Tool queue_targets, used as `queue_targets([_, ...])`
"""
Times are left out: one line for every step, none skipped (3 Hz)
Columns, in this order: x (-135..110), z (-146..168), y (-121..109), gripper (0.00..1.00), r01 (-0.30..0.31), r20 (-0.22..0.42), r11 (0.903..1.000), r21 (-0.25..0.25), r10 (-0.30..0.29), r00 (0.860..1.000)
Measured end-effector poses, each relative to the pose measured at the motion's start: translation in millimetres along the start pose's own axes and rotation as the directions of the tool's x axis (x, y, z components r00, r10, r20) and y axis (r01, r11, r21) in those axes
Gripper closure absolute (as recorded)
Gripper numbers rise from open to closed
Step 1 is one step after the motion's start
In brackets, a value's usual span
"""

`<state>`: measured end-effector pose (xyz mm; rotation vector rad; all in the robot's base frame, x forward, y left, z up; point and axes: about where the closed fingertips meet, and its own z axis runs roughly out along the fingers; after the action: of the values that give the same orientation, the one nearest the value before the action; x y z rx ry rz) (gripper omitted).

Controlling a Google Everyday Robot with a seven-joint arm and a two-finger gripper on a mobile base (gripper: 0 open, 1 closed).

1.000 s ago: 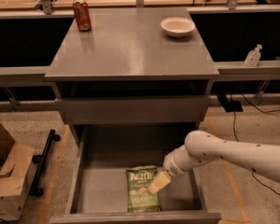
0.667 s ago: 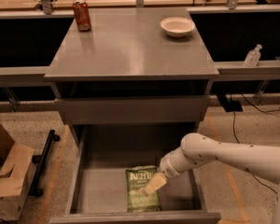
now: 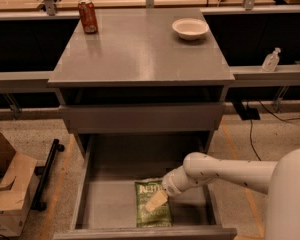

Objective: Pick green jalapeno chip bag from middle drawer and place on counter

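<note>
Green, the jalapeno chip bag (image 3: 151, 219) is lying flat in the open middle drawer (image 3: 107, 204), long axis running front to back, logo end pointing rearward. The claw (image 3: 156, 202) is reaching over its middle; clenched or released, I cannot tell.

Pincer (image 3: 156, 202) over green jalapeno chip bag (image 3: 156, 219) hides, perhaps, its middle.

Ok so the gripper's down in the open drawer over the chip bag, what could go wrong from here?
The gripper sits over the green jalapeno chip bag, which lies flat on the middle drawer floor; a bag this flat may slide away rather than lift. The arm crosses the drawer's right wall and might catch it rising. On the counter, the soda can and bowl could get bumped.
</note>
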<state>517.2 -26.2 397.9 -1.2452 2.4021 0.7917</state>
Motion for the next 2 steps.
queue_targets([11.7, 30.3, -4.9, 0.0, -0.048, 0.008, 0.9986, -0.022, 0.048, 0.999])
queue_targets([11.3, 31.6, -3.2, 0.17, -0.057, 0.014, 0.998, -0.027, 0.057, 0.998])
